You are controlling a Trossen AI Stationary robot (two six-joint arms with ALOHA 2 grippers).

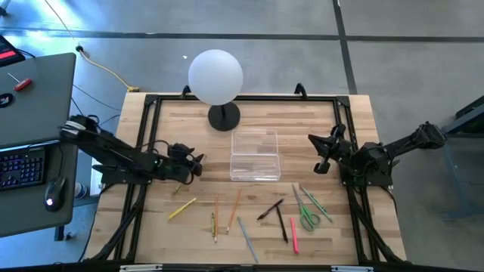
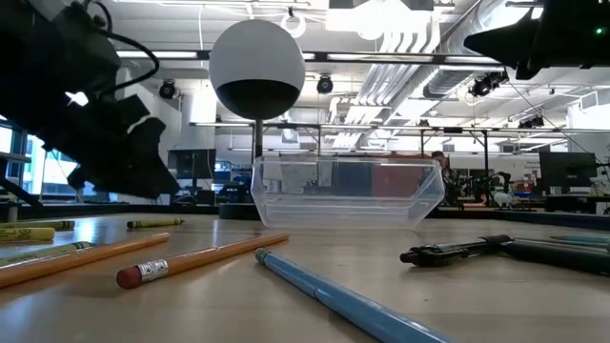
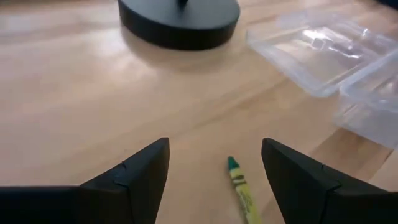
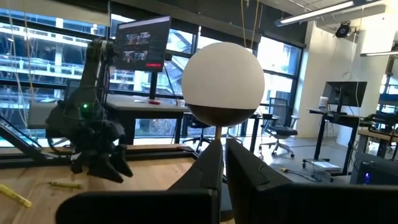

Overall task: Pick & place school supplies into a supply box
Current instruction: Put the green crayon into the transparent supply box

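The clear supply box stands on the table's middle, its lid lying open beside it. Pens and pencils lie flat along the near side: a yellow marker, an orange pencil, a black pen, a red pen and a grey pen. Green-handled scissors lie to their right. My left gripper is open, low over the table left of the box, and a green-tipped crayon lies below its fingers, untouched. My right gripper is shut, raised right of the box.
A white globe lamp on a black round base stands just behind the box. A black frame runs around the table top. A desk with a keyboard stands off the table's left.
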